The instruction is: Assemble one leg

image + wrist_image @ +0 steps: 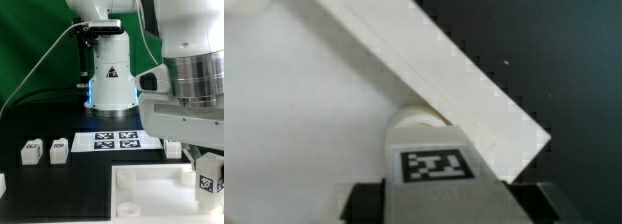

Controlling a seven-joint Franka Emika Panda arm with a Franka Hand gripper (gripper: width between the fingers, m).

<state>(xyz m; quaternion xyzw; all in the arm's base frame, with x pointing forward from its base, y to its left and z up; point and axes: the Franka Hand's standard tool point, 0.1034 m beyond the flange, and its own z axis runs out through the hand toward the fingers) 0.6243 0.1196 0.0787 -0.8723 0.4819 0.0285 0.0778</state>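
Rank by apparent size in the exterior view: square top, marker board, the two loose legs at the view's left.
1. square top
2. marker board
3. far-left leg and neighbouring leg: look alike, unranked.

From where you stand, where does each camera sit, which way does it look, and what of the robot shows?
Exterior view: off the arm, facing the robot's white base across the black table; sees the large white square tray-like top, with bulky white arm links on the exterior view's right.
Wrist view: on the wrist, looking along the end effector onto that top's rim; only its dark fingers show.
Shared: the small white plastic block-shaped leg with a square tag, held in the end effector, and the top.
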